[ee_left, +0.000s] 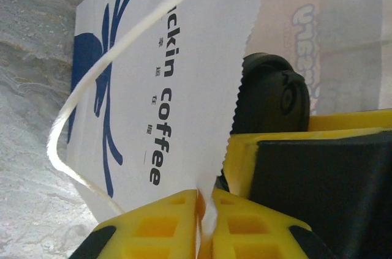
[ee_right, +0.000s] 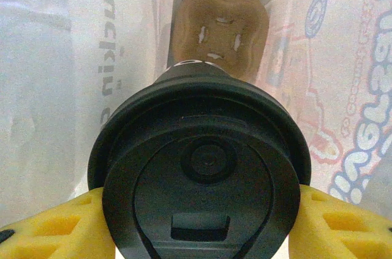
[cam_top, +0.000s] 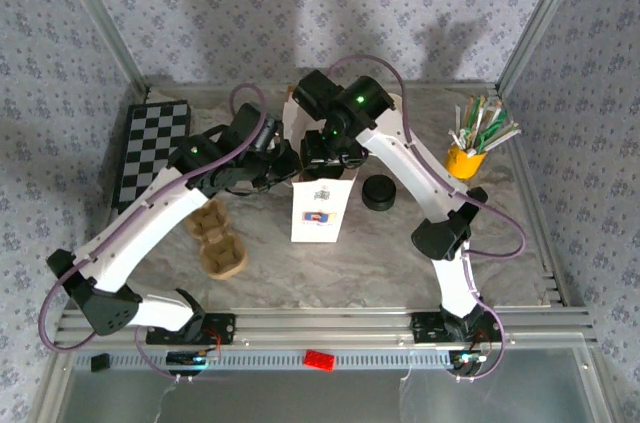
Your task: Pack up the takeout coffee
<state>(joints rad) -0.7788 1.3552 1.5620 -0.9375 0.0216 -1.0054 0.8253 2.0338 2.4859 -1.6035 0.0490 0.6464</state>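
While the left pincer (ee_left: pixel 205 210) is clenched on the serrated rim of the bag (ee_left: pixel 165 87), holding its mouth apart, the right pincer (ee_right: pixel 202 228) grasps the coffee (ee_right: pixel 202 161) by its sides. The cup hangs inside the top of the bag, above a brown carrier (ee_right: pixel 220 26) lying on the bag's floor. The step in hand looks like lowering the cup into the bag; it is not yet set down. The next move, I judge, calls for a straight descent so that the cup seats on the carrier without the lid catching the paper walls, and only then a release. The worktop (cam_top: pixel 300 273) is grey and marbled. On it lie a chequered board (cam_top: pixel 150 148) at the far left, spare carriers (cam_top: pixel 215 238) left of the bag, a loose lid (cam_top: pixel 379 193) just beside the bag, and a yellow cup (cam_top: pixel 465 158) of sticks at the right. Flower-patterned walls (cam_top: pixel 250 13) close in the cell.
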